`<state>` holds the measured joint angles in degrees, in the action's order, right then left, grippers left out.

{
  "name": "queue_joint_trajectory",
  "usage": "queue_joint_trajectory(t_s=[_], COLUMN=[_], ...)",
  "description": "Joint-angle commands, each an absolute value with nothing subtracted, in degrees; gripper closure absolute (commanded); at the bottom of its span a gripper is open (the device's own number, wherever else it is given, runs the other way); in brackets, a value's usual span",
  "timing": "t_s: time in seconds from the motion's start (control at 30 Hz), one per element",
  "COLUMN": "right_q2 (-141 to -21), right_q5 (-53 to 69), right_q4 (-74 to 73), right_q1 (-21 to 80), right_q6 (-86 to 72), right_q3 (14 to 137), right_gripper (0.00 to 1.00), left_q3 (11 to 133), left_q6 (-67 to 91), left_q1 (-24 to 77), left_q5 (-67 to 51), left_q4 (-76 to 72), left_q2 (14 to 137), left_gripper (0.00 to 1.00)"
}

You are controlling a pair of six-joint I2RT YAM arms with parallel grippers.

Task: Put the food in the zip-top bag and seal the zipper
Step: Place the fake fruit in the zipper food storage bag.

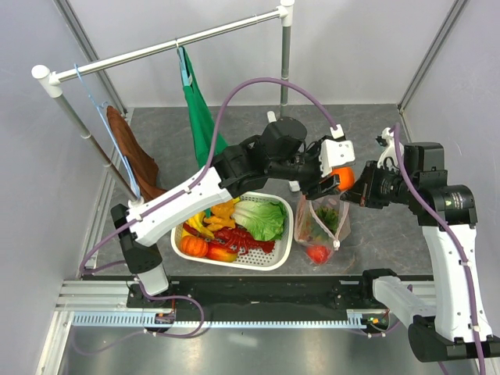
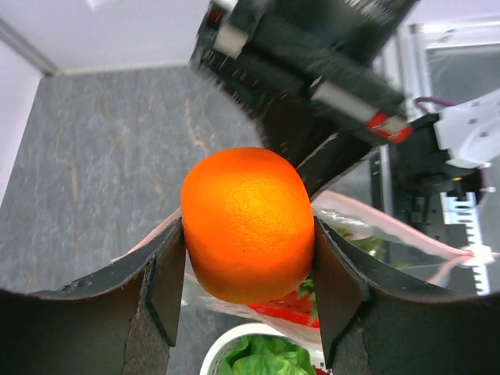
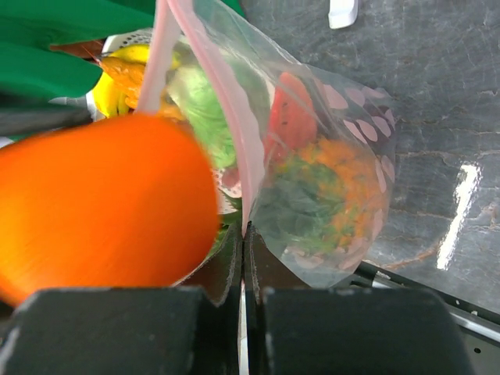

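Note:
My left gripper (image 1: 337,176) is shut on an orange toy fruit (image 2: 248,223) and holds it just above the mouth of the zip-top bag (image 1: 322,226). The orange also fills the left of the right wrist view (image 3: 101,203). My right gripper (image 3: 244,228) is shut on the bag's pink zipper strip (image 3: 226,109) and holds the bag up by its rim. The clear bag (image 3: 328,180) holds red, green and orange toy food. In the left wrist view the bag's pink rim (image 2: 391,226) lies below and behind the orange.
A white perforated basket (image 1: 284,248) left of the bag holds lettuce (image 1: 262,219), a pumpkin (image 1: 193,246), bananas and red food. A green cloth (image 1: 201,117) and a brown cloth (image 1: 133,152) hang from a white rail (image 1: 156,51) at the back.

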<state>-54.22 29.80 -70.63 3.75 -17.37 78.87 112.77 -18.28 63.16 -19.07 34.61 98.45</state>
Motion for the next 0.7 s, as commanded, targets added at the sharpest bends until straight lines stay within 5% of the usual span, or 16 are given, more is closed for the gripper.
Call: queue_joint_trajectory(t_s=[0.0,0.13,0.47,0.67], right_q2=[-54.67,-55.46,-57.04,-56.60], right_q5=[29.89,27.95,25.40,25.31], right_q4=[-68.47,-69.17,-68.99,-69.26], right_q1=[3.60,2.90,1.67,1.67], right_q6=[-18.81,-18.99,-19.51,-18.99], right_q3=[82.70,83.49,85.87,85.43], right_gripper=[1.00,1.00,1.00,1.00], left_q3=[112.95,111.27,110.83,112.07], left_q6=[-17.31,-19.33,-18.81,-16.96], left_q1=[63.46,63.37,63.28,59.95], left_q5=[-11.88,-9.50,-9.94,-13.08], left_q4=[32.78,33.40,36.64,41.39], left_q2=[98.44,97.91,96.06,90.54], left_gripper=[0.63,0.60,0.06,0.00])
